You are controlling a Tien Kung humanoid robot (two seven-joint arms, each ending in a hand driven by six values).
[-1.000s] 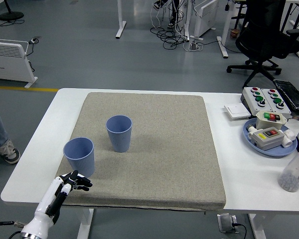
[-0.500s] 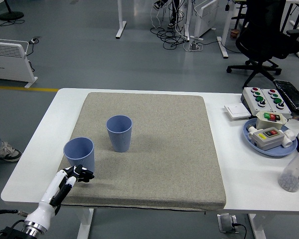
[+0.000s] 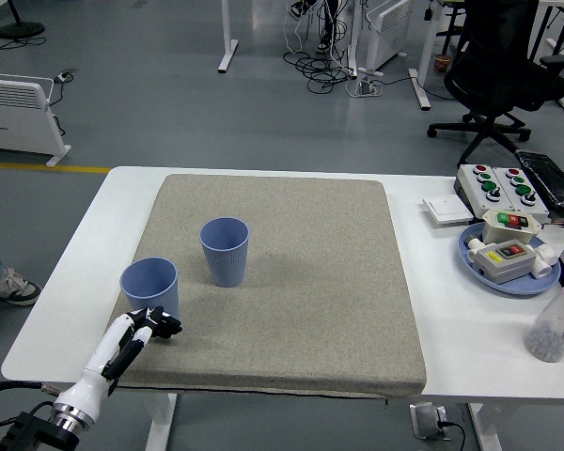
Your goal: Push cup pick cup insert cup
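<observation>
Two blue ribbed cups stand upright on the grey mat [image 3: 301,272]. One cup [image 3: 150,289] is at the mat's left edge, the other cup [image 3: 226,251] stands a little to its right and farther back. My left hand [image 3: 155,326] comes in from the lower left, its fingers curled and holding nothing, just in front of the left cup's base. I cannot tell if it touches the cup. My right arm is out of view.
On the table's right side are a blue tray [image 3: 508,268] with switch boxes, a button box [image 3: 503,183], a white plate [image 3: 446,209] and a clear bottle [image 3: 556,324]. A person's shoe [image 3: 9,284] shows at the far left.
My left hand has moved forward and slightly right, up to the near side of the left cup. The cups have not visibly moved.
</observation>
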